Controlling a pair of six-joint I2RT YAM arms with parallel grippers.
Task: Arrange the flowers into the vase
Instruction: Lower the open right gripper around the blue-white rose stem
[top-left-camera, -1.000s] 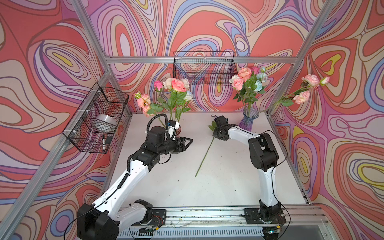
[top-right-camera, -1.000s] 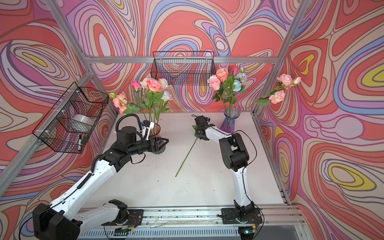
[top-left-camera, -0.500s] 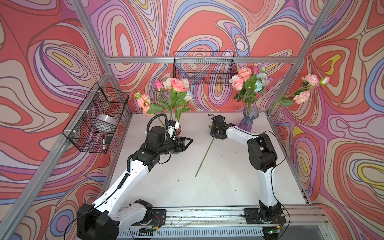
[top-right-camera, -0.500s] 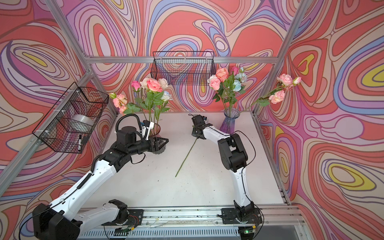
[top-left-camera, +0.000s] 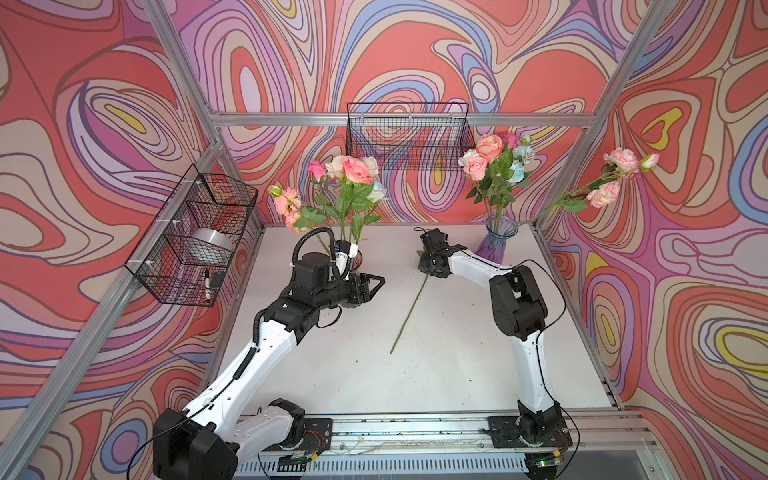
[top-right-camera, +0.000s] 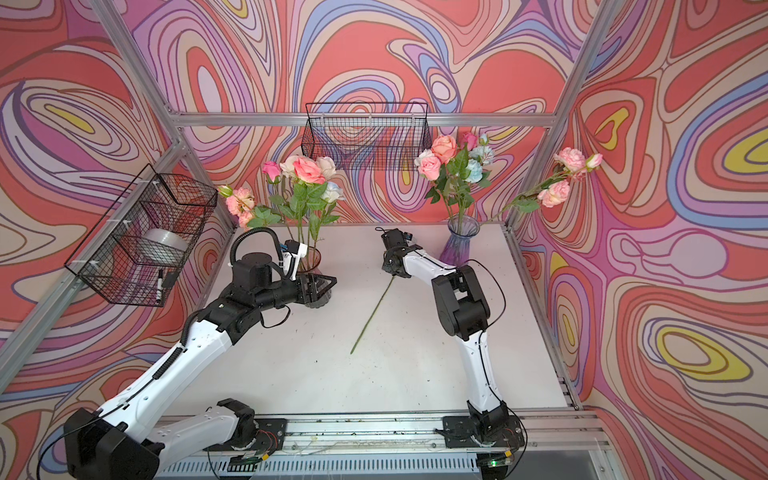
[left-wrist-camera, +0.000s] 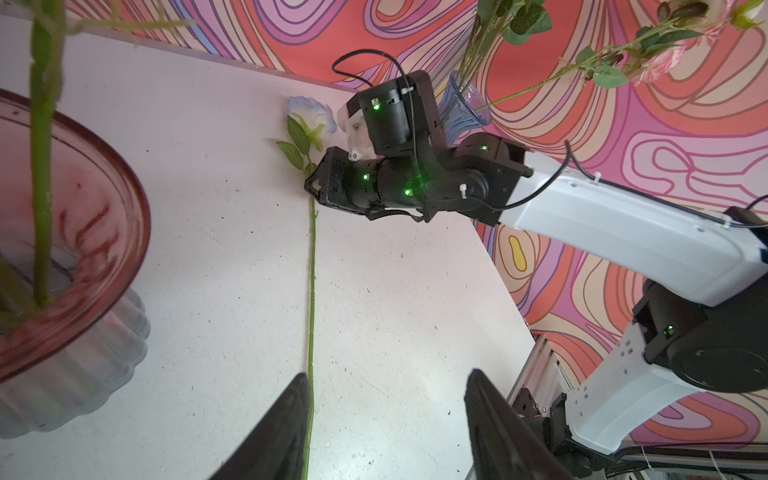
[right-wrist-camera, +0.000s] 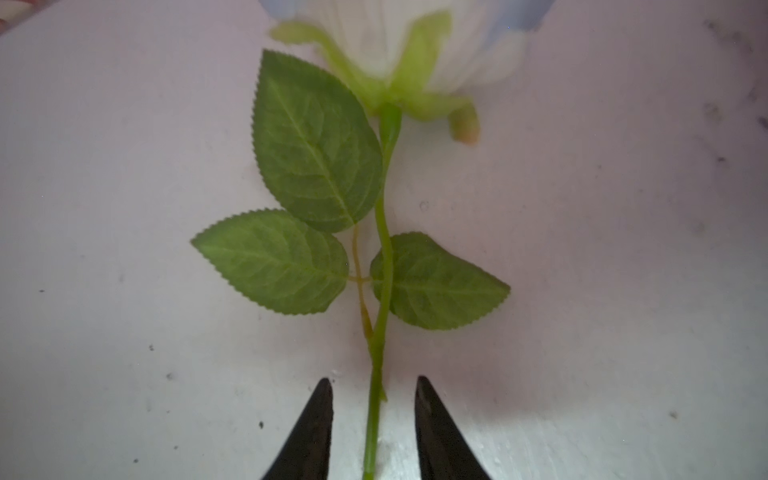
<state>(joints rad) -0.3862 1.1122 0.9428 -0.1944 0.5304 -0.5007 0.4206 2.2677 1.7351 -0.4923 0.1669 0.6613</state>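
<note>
A: Where is the rose found, and how is the right claw set?

B: The rose is laid flat on the tabletop, bloom toward the back wall. Its stem is straddled by the right claw just below the leaves. The jaws are held apart with a gap on either side, so nothing is gripped yet.

A: How should the grasp be made well?

B: The jaws should be closed squarely on bare stem, with the leaves kept out of the pinch. The stem is thin and probably springy, so a firm hold is called for before any lift, or it may be rolled or swung. Once raised, the cut end should be tipped down and threaded, presumably, into the nearby purple vase. Its mouth is crowded by flowers, and one spray leans far out toward the side and could be knocked.

A: And the left claw?

B: It is held apart and empty beside the red vase, where more flowers are stood.

A: What of the surface and room?

B: The tabletop is white, matte and speckled with small marks. It is enclosed by swirl-patterned walls and a metal frame, on which two wire baskets are hung. Little room is left near the back corner.
</note>
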